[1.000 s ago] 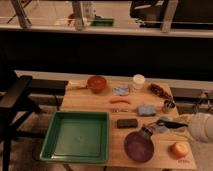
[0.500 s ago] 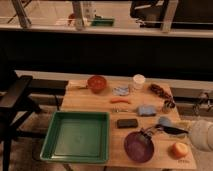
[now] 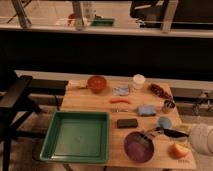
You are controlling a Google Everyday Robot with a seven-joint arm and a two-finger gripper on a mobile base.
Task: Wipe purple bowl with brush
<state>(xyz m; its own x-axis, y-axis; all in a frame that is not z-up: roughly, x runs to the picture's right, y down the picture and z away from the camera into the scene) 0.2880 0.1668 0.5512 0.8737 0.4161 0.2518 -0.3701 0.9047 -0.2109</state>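
Observation:
The purple bowl [image 3: 138, 146] sits near the table's front edge, right of the green tray. My gripper [image 3: 179, 133] reaches in from the right on the white arm [image 3: 202, 138] and is shut, well above the table. Its fingertips show over the inside of the bowl.
A green tray [image 3: 55, 145] fills the front left. An orange-red bowl [image 3: 96, 83], white cup [image 3: 138, 81], blue cloths [image 3: 146, 109], orange stick [image 3: 120, 100], black block [image 3: 127, 123], blue cup [image 3: 164, 121], metal cup [image 3: 169, 105] and a peach-coloured fruit [image 3: 178, 150] stand around. A black chair [image 3: 15, 100] is at the left.
My arm and gripper have moved toward the table's front edge, closer to the purple bowl's right side. Nothing else moved.

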